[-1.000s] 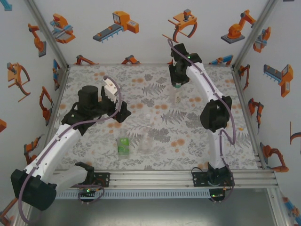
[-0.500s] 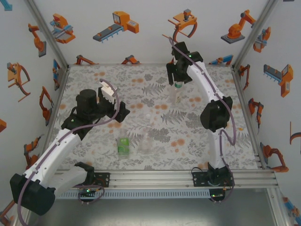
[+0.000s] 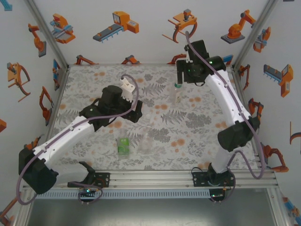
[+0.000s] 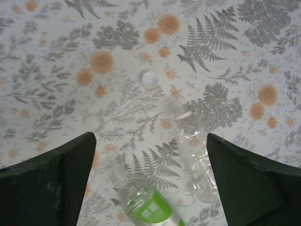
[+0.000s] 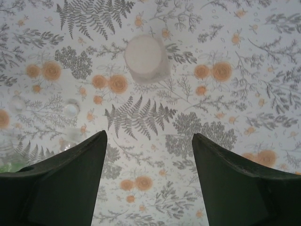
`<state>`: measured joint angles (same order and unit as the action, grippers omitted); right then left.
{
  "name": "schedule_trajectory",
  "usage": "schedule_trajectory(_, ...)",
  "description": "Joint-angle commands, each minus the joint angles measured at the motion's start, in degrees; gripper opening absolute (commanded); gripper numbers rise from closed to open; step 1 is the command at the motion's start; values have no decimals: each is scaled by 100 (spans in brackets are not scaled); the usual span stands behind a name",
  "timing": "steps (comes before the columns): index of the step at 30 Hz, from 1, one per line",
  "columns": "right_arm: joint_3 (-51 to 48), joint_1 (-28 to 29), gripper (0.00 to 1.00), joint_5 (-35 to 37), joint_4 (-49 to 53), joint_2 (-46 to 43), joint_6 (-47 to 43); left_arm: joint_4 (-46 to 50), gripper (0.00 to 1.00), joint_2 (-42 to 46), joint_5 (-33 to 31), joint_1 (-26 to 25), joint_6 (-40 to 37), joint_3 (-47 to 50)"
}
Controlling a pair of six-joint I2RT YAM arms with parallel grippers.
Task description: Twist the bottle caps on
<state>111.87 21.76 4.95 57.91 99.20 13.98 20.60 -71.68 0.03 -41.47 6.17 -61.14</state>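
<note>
Overhead, the tall bottle point(image 3: 177, 95) stood upright in the upper right of the printed mat point(image 3: 94, 80), green band at its neck. The right arm point(image 3: 225, 101) was raised above it. The green bottle point(image 3: 123, 146) and the clear bottle point(image 3: 146, 141) sat near one another at lower centre, apart, both apparently on their sides. The left arm point(image 3: 70, 134) reached in from the lower left towards mid-mat.

Left wrist view: the left gripper point(image 4: 150, 139) was spread wide, dark fingers point(image 4: 61, 183) in the two lower corners, the green and clear bottles on the mat between them, nothing grasped. The white cap point(image 4: 149, 79) lay flat on the mat at upper centre, apart from both bottles. The translucent cap point(image 4: 92, 123), faint against the print, lay left of centre, just above the left-hand fingertip. The clear bottle ran down the lower right with its neck towards frame centre. The neck looked uncapped, though clear plastic made that hard to judge. The green bottle showed at the bottom edge.

Right wrist view: the right gripper point(image 5: 149, 135) was released, jaws parted, holding nothing. The tall bottle appeared at upper centre, seen from above, apart from both fingers. A round white top point(image 5: 145, 54) sat on it.
</note>
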Motion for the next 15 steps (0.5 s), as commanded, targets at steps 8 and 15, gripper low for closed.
schedule_trajectory(8,-2221,-31,65,-120,-1005,-1526,610,1046,84,-1213,-1154,-1284,2317,-408)
schedule_trajectory(15,-2613,-27,65,-312,-1012,-1812,683,1483,86,-1946,-1262,-1896,3245,-454)
